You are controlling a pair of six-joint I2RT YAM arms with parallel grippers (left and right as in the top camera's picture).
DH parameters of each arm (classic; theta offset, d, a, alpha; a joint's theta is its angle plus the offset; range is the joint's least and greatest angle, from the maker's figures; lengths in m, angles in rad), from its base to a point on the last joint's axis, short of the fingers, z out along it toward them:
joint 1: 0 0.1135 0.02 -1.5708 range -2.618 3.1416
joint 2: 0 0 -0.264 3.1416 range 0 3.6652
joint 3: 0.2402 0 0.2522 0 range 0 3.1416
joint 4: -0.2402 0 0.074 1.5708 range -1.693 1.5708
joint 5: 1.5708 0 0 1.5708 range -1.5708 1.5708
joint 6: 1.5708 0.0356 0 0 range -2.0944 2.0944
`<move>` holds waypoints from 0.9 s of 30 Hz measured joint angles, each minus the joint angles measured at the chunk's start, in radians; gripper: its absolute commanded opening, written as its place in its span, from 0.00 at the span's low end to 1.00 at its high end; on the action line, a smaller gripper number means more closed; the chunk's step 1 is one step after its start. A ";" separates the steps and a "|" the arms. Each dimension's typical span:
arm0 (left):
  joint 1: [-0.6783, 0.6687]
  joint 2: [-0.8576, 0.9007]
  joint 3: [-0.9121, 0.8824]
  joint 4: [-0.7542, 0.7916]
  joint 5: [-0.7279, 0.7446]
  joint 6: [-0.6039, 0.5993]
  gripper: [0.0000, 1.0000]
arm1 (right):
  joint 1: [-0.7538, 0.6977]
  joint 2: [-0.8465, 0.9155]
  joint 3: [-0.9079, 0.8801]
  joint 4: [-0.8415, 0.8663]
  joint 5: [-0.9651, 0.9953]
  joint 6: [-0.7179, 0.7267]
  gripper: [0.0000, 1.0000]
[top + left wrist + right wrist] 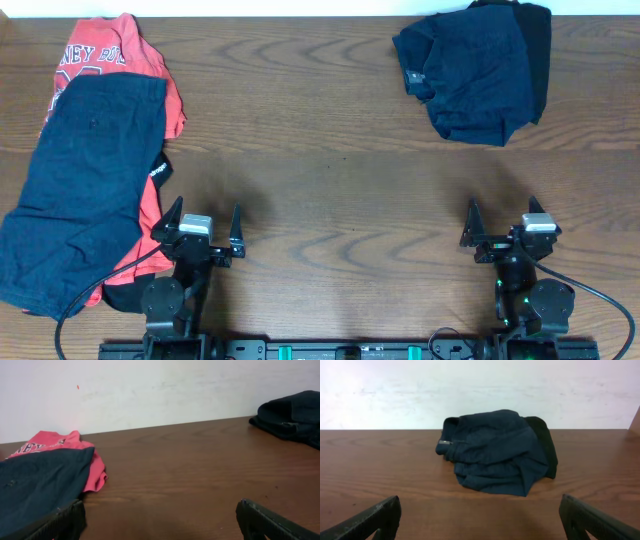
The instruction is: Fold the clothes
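Navy shorts [85,185] lie spread at the left edge of the table, on top of a red T-shirt [118,50]; they also show at the left of the left wrist view [40,482]. A bunched pile of navy clothes [475,70] with a black piece under it sits at the back right, and shows in the right wrist view [495,452]. My left gripper [205,232] is open and empty at the front left, beside the shorts. My right gripper [505,228] is open and empty at the front right, well short of the pile.
The wooden table [320,180] ends at a white wall behind. Black cables run from both grippers toward the front edge. A black piece [158,170] peeks out under the red shirt.
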 measured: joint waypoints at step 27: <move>0.000 0.001 0.010 -0.014 0.000 -0.038 0.98 | 0.000 0.001 -0.002 0.122 0.012 -0.031 0.99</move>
